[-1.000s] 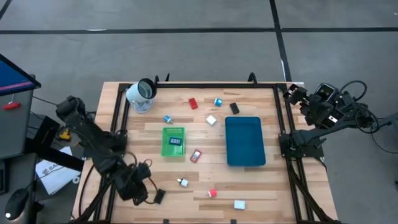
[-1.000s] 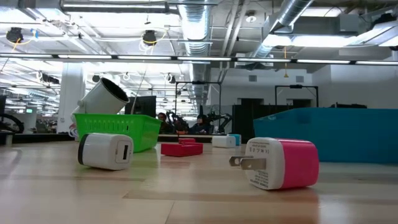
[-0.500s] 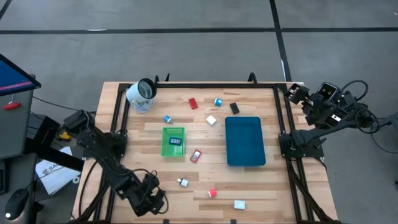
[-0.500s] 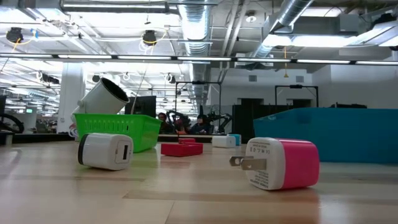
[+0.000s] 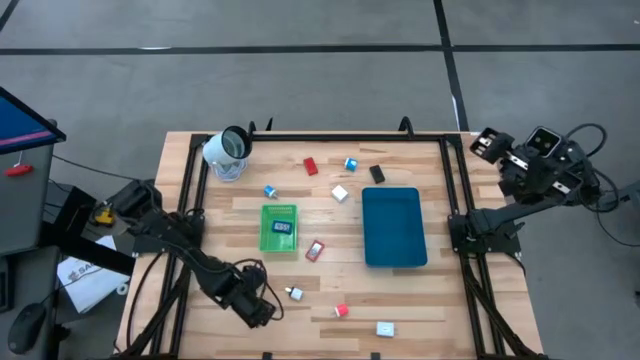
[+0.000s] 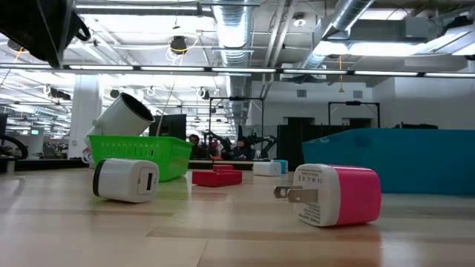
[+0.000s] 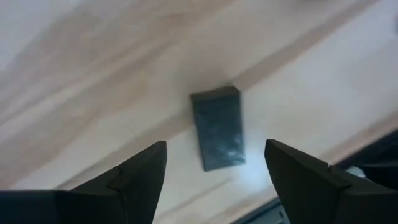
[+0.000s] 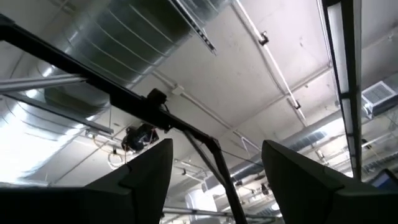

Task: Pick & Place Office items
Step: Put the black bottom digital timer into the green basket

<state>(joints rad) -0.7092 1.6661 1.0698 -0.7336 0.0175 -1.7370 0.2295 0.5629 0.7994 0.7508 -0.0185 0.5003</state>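
Note:
Small office items lie scattered on the wooden table: a red block (image 5: 311, 166), a blue one (image 5: 351, 163), a black one (image 5: 376, 174), a white one (image 5: 340, 193), a red clip (image 5: 315, 250) and a pink plug block (image 5: 341, 311). One item lies in the green tray (image 5: 279, 240). My left gripper (image 5: 262, 308) hangs open over the near left part of the table. In the left wrist view a flat black block (image 7: 216, 127) lies on the wood below and between its fingers, untouched. My right gripper (image 5: 488, 143) is open beyond the table's far right corner and points up at the ceiling (image 8: 217, 144).
A dark blue tray (image 5: 393, 227) sits right of centre. A white cylinder (image 5: 228, 152) lies at the far left corner. A white plug block (image 6: 126, 179) and the pink one (image 6: 338, 194) stand near the table's near edge. A black frame rims the table.
My left gripper has moved along the near edge toward the table's right and now stands over the black block that lay beside it. My right arm has swung away from the table toward the right.

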